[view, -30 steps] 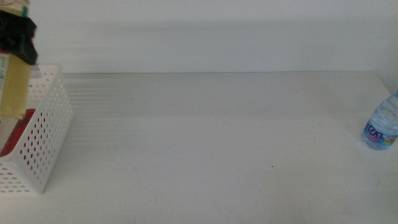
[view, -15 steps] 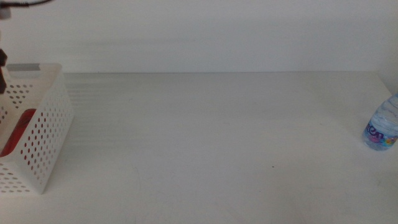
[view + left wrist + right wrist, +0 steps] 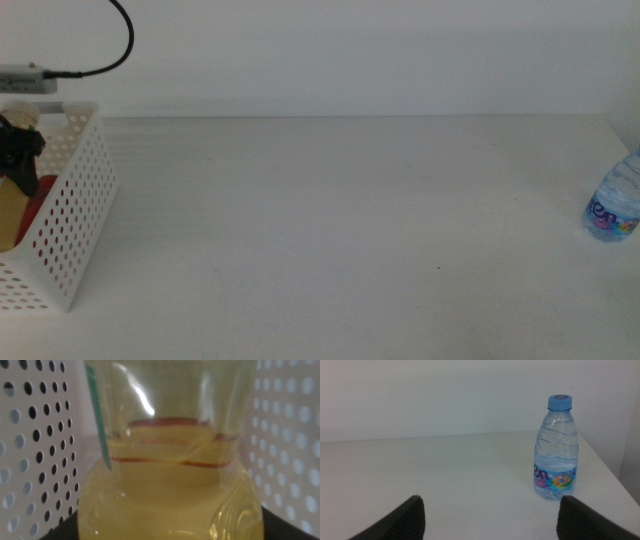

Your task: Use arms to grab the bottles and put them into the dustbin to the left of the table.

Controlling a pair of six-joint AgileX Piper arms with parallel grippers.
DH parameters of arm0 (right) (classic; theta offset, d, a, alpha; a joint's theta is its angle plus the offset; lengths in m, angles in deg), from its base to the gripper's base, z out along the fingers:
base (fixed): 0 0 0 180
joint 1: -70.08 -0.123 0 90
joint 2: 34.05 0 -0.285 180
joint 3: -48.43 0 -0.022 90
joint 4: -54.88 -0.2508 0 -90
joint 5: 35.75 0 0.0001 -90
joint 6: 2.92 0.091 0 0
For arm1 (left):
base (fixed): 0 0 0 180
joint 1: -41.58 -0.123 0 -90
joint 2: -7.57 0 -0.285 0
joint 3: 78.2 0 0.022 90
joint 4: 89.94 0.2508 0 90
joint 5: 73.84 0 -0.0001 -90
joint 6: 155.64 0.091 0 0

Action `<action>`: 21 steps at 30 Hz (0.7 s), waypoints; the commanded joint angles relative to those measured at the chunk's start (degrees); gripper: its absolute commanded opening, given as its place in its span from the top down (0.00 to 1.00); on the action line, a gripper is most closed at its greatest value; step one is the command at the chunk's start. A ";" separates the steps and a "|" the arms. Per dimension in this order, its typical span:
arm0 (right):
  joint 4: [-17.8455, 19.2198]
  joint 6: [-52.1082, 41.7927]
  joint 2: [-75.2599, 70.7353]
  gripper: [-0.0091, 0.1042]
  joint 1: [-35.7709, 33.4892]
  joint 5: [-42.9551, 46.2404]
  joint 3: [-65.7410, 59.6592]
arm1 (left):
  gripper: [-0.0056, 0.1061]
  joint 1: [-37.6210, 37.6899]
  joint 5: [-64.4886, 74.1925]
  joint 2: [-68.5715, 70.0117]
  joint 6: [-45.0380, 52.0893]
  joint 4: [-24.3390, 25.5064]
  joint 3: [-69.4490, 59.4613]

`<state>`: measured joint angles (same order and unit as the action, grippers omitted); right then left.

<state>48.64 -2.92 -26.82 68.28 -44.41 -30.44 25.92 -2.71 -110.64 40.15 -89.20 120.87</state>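
Left gripper (image 3: 14, 150) now down inside the dustbin (image 3: 75, 215), clamped on the yellow juice bottle (image 3: 170, 495) (half a second ago it sat above the rim). Red can (image 3: 42, 190) just beside it. Right gripper (image 3: 490, 517) jaws apart; water bottle (image 3: 556, 450) upright ahead, unmoved.

Readable text: only a fragment on one label.
The water bottle (image 3: 557, 449) at the far right of the table carries a colourful label with the dark purple characters "2n"; the rest is not legible.
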 commanded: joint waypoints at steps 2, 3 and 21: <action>0.17 -0.47 -1.55 0.30 0.26 4.37 0.49 | 0.99 0.11 4.14 2.16 -0.14 1.07 1.67; 0.17 -0.47 -1.55 0.30 0.26 4.37 0.49 | 0.99 0.11 3.96 1.72 -0.14 1.07 1.67; 0.17 -0.47 -1.55 0.30 0.26 4.37 0.49 | 0.34 0.11 1.19 -2.54 -0.79 1.80 1.73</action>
<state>48.64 -2.92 -26.82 68.28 -44.41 -30.44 25.92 -3.27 -116.43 40.28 -87.68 120.87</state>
